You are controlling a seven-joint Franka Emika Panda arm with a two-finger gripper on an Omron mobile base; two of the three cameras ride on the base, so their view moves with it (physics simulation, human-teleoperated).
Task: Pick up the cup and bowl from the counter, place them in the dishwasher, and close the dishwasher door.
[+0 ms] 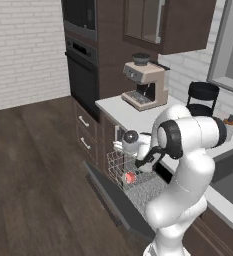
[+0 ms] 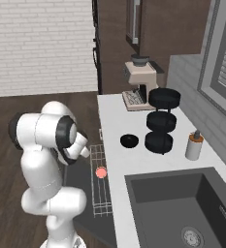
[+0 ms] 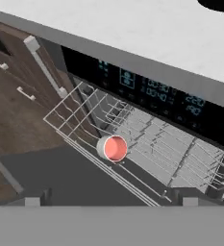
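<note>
Bowl: small, black, round; sits upright on the bench, in front of the three-tier stand and apart from it, between the espresso machine and the sink. No long axis to line up with.
Cup: already in the dishwasher rack, lying on its side near the rack's front edge, salmon-red inside facing out toward the hand camera; same red spot visible in the rack in the left base view.
Gripper: hangs over the pulled-out rack, above bench level; fingertips barely visible at the bottom of the hand view, nothing between them. Spread or pressed together: cannot tell.
Dishwasher: black control strip with lit digits just under the bench edge, rack drawn out.
Dishwasher door: dropped flat, open beneath the rack.
Direction from gripper to bowl: across and down onto the bench, beyond the control strip, toward the stand.
Step in hand, as a judgement: cup stowed, bowl next, door last.
Coming move calls for: reach inward over the bench edge first, then descend over the bowl's rim.
Risk: clipping the bench lip on the way across, or brushing the stand's bottom tray beside the bowl.
</note>
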